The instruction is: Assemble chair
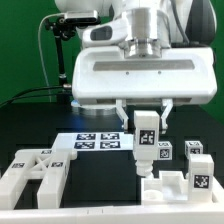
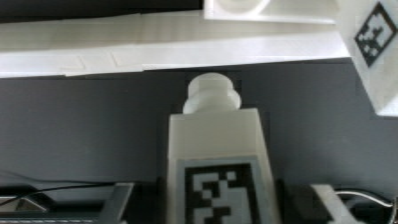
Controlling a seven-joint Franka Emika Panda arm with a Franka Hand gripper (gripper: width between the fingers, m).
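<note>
My gripper (image 1: 146, 120) hangs over the middle of the black table, shut on a white chair leg (image 1: 146, 142) that it holds upright, tag facing forward. In the wrist view the leg (image 2: 217, 160) runs out from between the fingers (image 2: 121, 200), and a round peg (image 2: 210, 95) shows at its far end. The leg's lower end hovers just above a chunky white chair block (image 1: 168, 184). More tagged chair pieces (image 1: 198, 168) stand at the exterior view's right. A white frame-like chair part (image 1: 32, 172) lies at the exterior view's left.
The marker board (image 1: 100, 141) lies flat behind the leg, left of it. A white ledge (image 1: 100, 214) runs along the table's front edge. In the wrist view a long white panel (image 2: 107, 50) and a tagged block (image 2: 365, 50) lie beyond the peg.
</note>
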